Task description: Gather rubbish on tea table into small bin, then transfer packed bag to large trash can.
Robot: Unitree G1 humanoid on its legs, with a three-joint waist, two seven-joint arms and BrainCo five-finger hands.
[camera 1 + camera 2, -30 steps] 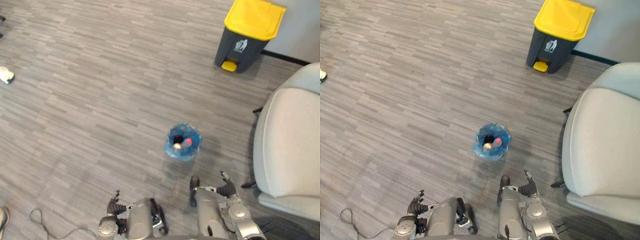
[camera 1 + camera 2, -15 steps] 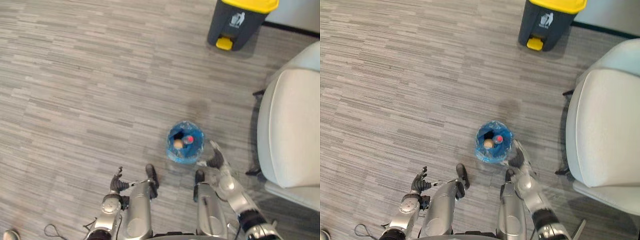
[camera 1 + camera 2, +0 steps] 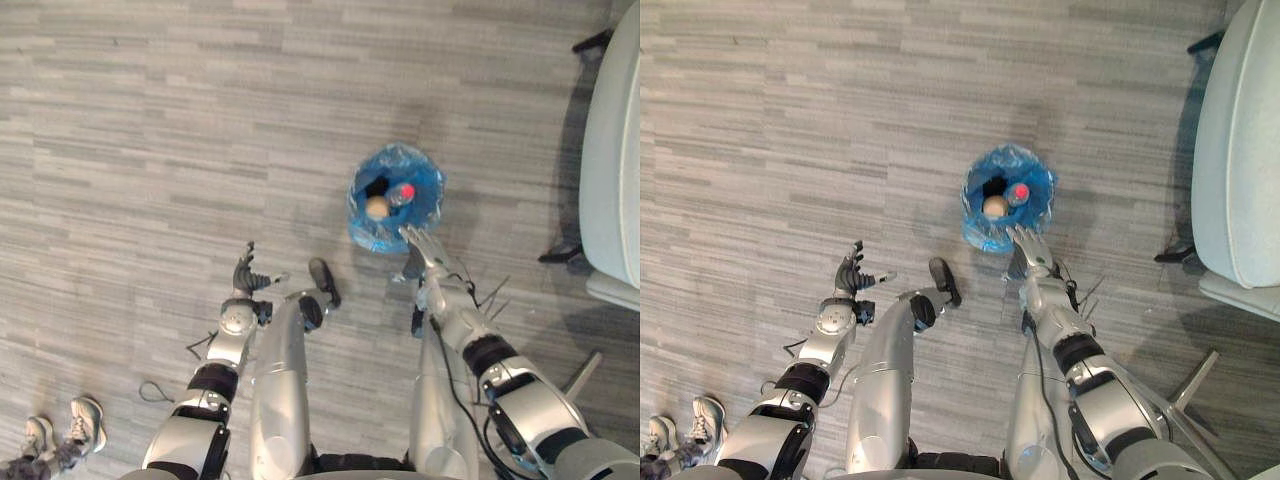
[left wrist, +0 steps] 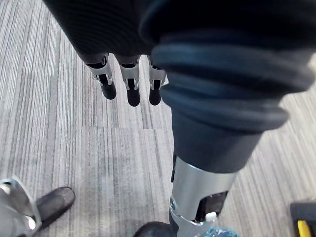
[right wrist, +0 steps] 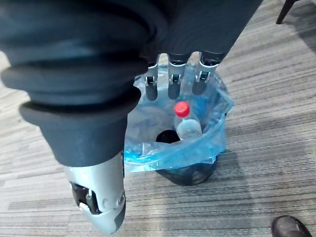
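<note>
The small bin (image 3: 432,192), lined with a blue plastic bag (image 5: 148,150), stands on the grey wood-look floor just ahead of me. Inside lie a clear bottle with a red cap (image 5: 183,121) and a beige round piece (image 3: 376,208). My right hand (image 3: 426,249) reaches over the bin's near rim, its fingers (image 5: 171,82) straight and spread above the bag's edge, holding nothing. My left hand (image 3: 246,276) hangs open over bare floor to the left, well apart from the bin, its fingers (image 4: 129,88) relaxed.
A pale grey armchair (image 3: 616,150) on dark legs stands close on the right of the bin. A person's shoes (image 3: 60,436) show at the lower left. Open floor stretches ahead and to the left.
The whole picture has shifted downward and closer, so the yellow-lidded can has left the view. My right hand has stretched forward to the bin's rim. The left hand has risen a little.
</note>
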